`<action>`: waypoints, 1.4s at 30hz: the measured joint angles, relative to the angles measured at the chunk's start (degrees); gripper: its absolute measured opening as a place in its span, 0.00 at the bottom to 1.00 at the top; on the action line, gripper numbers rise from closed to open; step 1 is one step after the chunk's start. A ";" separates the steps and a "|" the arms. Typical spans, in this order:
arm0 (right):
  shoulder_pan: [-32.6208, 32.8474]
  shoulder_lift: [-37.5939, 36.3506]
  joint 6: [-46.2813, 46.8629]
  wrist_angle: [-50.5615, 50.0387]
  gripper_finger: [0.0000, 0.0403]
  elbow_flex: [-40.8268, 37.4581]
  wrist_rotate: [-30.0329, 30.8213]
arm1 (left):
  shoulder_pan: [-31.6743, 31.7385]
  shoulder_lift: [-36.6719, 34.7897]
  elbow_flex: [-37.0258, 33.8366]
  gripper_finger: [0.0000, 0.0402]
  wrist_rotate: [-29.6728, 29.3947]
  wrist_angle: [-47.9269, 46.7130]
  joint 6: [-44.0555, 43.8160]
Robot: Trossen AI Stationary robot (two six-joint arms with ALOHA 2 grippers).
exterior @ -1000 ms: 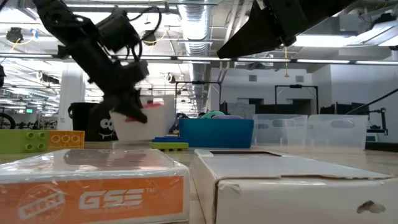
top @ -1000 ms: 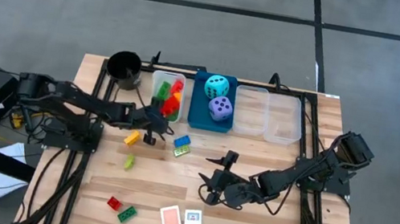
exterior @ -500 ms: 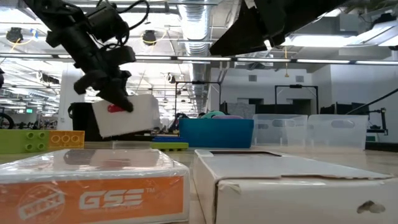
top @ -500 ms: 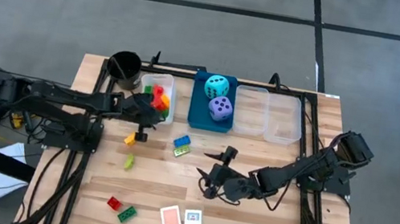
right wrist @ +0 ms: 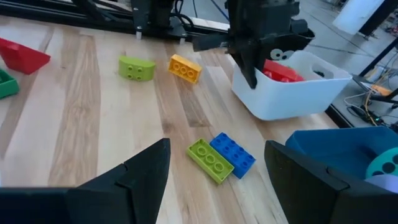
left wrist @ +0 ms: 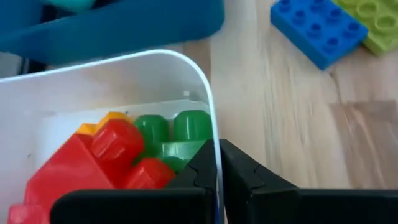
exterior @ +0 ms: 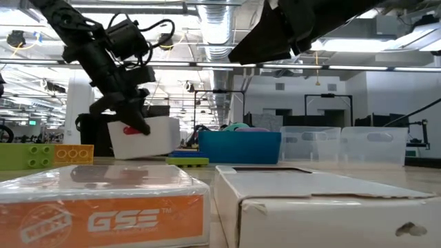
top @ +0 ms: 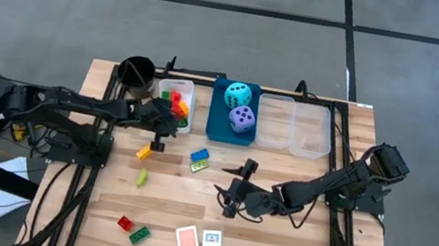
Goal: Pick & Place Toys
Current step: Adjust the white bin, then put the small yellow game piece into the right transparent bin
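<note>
The left gripper (top: 160,127) is clamped on the rim of the white bin (top: 186,91), its fingers (left wrist: 245,177) pinched together over the wall. Compared with a second ago, the bin has been dragged from beside the blue bin (top: 216,130) toward the black cup (top: 136,75) and lifted off the table, tilted. The bricks inside it (left wrist: 127,152) remain contained, so sorted toys appear secure. Loose toys on the table: orange brick (top: 144,152), lime brick (top: 141,178), blue brick (top: 200,155), red brick (top: 125,223), green brick (top: 139,234), two card boxes. The dice (top: 240,107) sit in the blue bin. The right gripper (top: 230,195) has edged slightly left, jaws apart, empty, near the blue brick, probably its next pick.
</note>
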 joint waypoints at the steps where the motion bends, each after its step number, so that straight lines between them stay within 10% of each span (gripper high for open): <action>1: 0.02 0.00 0.00 -0.03 0.63 0.00 -0.01 | 0.06 0.57 -0.04 0.00 0.10 0.51 0.31; 15: 0.09 0.00 0.00 -0.68 0.63 0.00 -0.05 | 0.28 2.48 3.04 0.06 0.00 5.76 -0.39; 33: 0.09 0.00 0.00 -0.75 0.63 0.00 -0.05 | -0.15 1.69 3.28 0.53 -0.64 11.58 -1.87; 42: 0.24 0.00 0.00 -0.99 0.63 0.00 -0.05 | -10.01 -9.88 3.93 0.62 -2.02 7.51 -3.04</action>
